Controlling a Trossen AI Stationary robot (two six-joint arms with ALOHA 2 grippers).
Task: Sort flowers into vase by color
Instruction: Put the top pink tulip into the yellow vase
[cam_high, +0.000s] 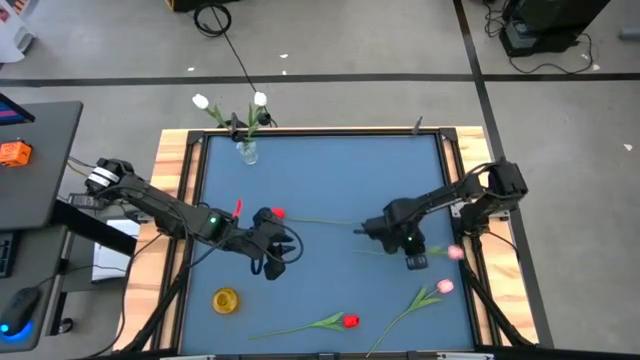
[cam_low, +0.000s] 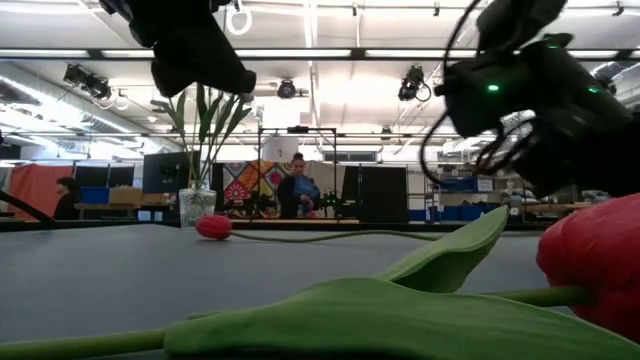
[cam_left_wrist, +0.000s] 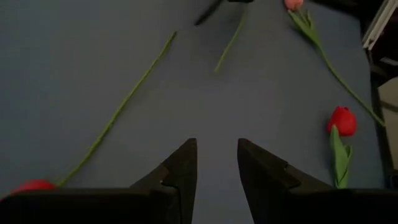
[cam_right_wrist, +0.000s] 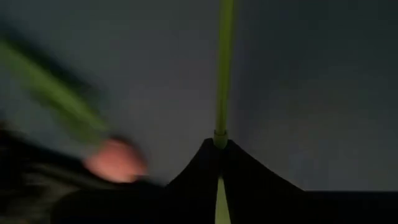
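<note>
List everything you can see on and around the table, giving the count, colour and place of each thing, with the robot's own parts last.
white tulips: two, white, standing in the glass vase
glass vase: one, clear, far edge of the mat
red tulips: two, red, one lying mid-mat, one near the front edge
held pink tulip: one, pink, right side, stem gripped
loose pink tulip: one, pink, lying front right
yellow vessel: one, yellow, front left
table: one, blue mat, wooden borders
people: two, dark-clad, room beyond
left gripper: dark, open, empty, mid-mat
right gripper: dark, shut on the stem
</note>
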